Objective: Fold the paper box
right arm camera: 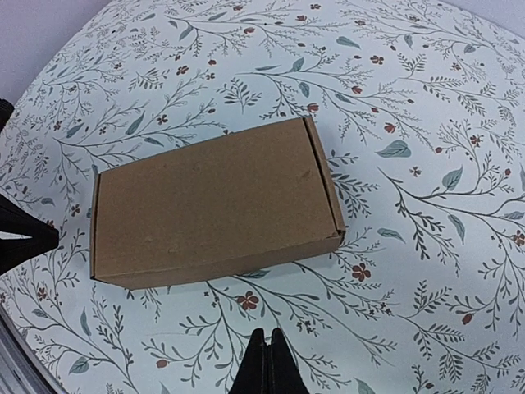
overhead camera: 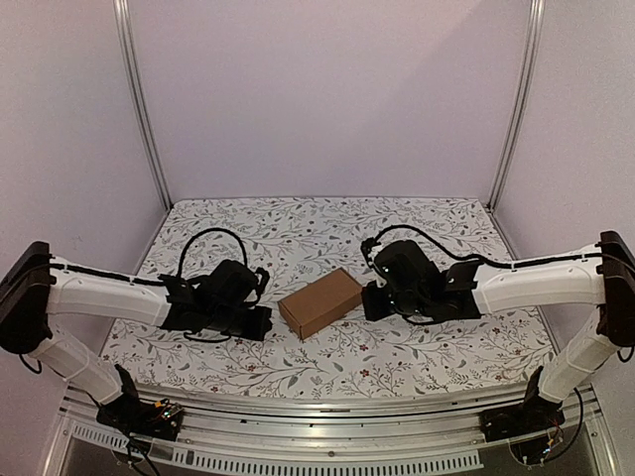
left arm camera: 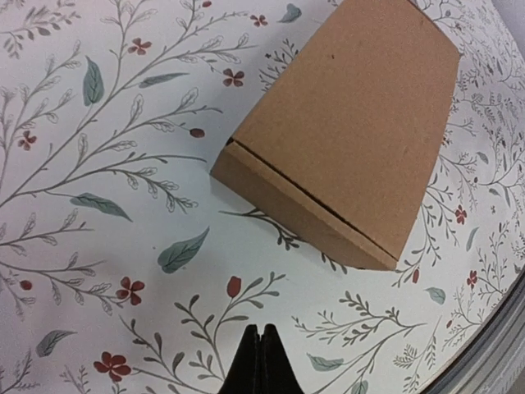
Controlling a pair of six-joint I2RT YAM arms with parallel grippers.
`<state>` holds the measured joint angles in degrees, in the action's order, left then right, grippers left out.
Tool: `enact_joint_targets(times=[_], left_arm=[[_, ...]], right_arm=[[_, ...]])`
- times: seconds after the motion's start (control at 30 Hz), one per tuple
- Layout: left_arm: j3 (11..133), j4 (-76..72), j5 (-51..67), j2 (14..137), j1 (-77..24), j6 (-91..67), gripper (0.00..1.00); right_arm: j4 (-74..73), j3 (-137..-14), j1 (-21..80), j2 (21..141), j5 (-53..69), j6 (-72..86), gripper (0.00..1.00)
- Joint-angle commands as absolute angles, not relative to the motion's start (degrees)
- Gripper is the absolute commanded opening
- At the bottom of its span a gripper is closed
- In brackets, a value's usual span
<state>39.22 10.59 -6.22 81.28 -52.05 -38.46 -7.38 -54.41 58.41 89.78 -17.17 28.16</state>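
A plain brown cardboard paper box (overhead camera: 319, 302) lies centre-frame on the floral cloth (overhead camera: 298, 228), between the left gripper (overhead camera: 261, 322) and the right gripper (overhead camera: 368, 299), both pinched closed and holding nothing.

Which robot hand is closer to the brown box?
The right gripper: its shut tips almost reach the paper box. The left gripper leaves a strip of flowery cloth between.

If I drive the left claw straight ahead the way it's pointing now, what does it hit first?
Probably the paper box, its near side wall, straight ahead of the shut left claw. Depth is unclear: if tilted low, the floral tablecloth comes first.
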Motion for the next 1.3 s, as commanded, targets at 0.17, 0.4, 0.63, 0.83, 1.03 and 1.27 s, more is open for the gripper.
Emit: enact_joint_targets(times=[0.17,0.4,0.63,0.83,1.03,1.27], left_arm=[[45.7,2.5,-4.2,96.7,-51.2,-37.9,0.00],[56.1,3.9,-6.2,105.8,-48.7,-35.5,0.00],[70.2,9.7,-7.9,115.3,-47.3,-31.0,0.00],[77.1,14.3,-12.0,116.2,-46.9,-28.1,0.00],[77.2,18.7,-15.8,108.0,-46.9,-23.9,0.03],[75.6,24.1,-17.9,96.0,-46.8,-21.5,0.51]], right_arm=[[-11.9,-49.7,56.8,83.0,-21.4,26.8,0.03],[-13.2,-46.3,56.8,78.6,-22.4,28.2,0.03],[-14.9,-42.7,56.8,73.1,-24.3,29.6,0.08],[-16.1,-41.7,56.8,69.1,-26.0,29.3,0.15],[-17.2,-42.7,56.8,67.8,-28.7,28.0,0.46],[-19.2,-46.3,56.8,68.2,-31.5,25.1,0.99]])
